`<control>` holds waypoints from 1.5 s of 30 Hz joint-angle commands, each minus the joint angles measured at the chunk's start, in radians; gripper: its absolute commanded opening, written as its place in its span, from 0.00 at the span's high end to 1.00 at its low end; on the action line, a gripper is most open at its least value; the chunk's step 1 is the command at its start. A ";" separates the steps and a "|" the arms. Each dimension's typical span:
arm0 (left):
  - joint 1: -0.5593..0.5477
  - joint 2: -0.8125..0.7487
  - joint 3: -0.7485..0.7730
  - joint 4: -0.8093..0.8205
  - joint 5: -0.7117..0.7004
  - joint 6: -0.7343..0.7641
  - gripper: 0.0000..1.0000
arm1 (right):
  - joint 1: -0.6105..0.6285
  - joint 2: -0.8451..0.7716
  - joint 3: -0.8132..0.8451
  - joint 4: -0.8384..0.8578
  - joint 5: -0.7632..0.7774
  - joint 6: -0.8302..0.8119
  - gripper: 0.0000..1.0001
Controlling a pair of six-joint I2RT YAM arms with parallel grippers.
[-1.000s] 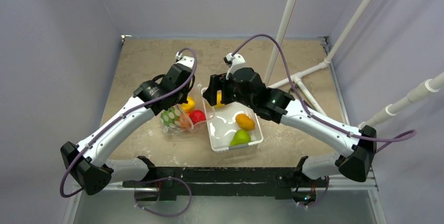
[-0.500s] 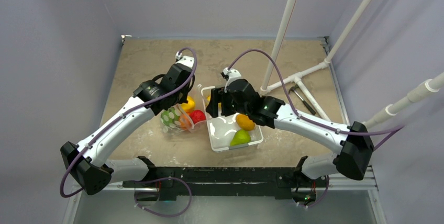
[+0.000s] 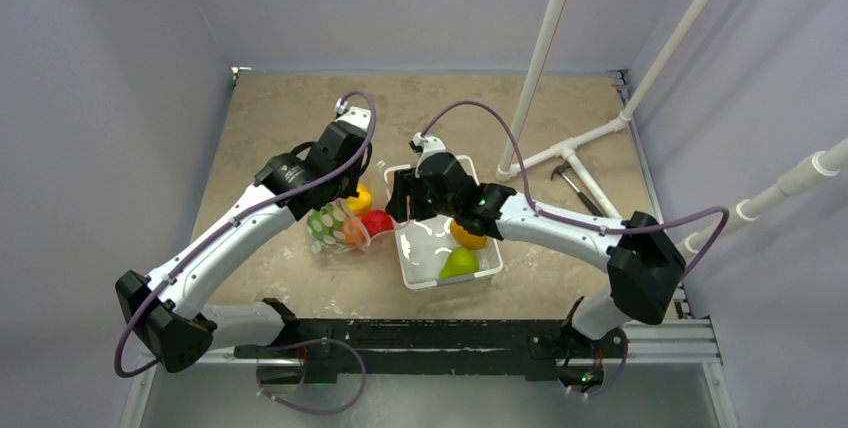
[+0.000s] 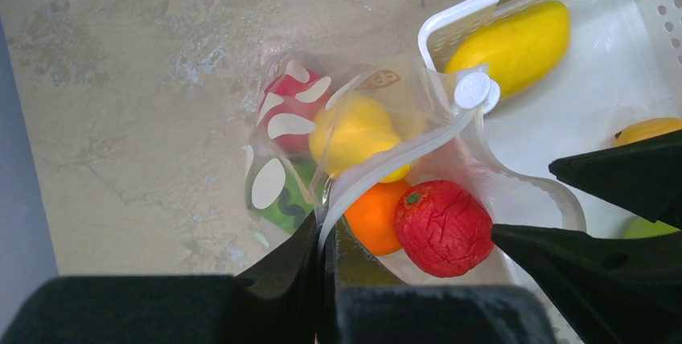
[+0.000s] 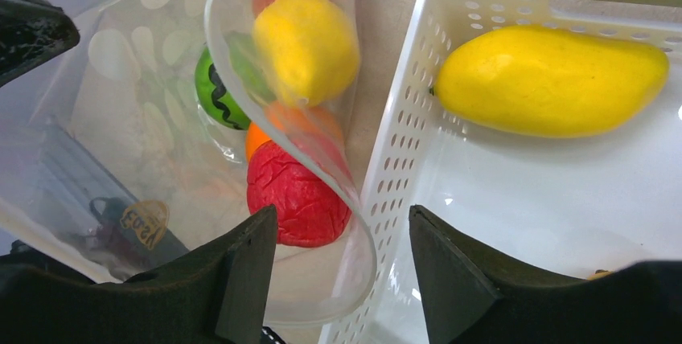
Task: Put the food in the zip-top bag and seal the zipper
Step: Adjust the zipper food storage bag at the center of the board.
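Several toy fruits [image 4: 442, 227] sit in the clear dotted zip-top bag [image 4: 277, 131], its mouth facing the white perforated tray [image 5: 402, 119] beside it. Left gripper [image 4: 326, 235] clenched on the thin zipper strip [image 4: 402, 151], right gripper [image 5: 342, 227] released above; a long yellow fruit [image 5: 551, 79] lies along the tray's wall

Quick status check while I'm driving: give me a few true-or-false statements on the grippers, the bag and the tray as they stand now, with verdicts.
1. The left gripper is shut on the rim of the zip-top bag. True.
2. The white tray is empty. False: a yellow fruit, an orange fruit and a green fruit lie in it.
3. The right gripper grips a fruit. False: its jaws are open and hold nothing.
4. A red fruit lies at the bag's mouth. True.
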 commanded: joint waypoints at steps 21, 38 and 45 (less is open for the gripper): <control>-0.001 -0.092 0.015 -0.059 -0.075 -0.028 1.00 | -0.027 0.106 0.382 -0.017 -0.014 -0.150 1.00; 0.001 -0.098 -0.123 -0.001 -0.064 -0.067 1.00 | -0.027 0.212 0.338 0.013 -0.080 -0.184 1.00; 0.017 -0.079 -0.109 0.006 -0.021 -0.067 1.00 | -0.027 0.211 0.349 -0.001 -0.086 -0.183 1.00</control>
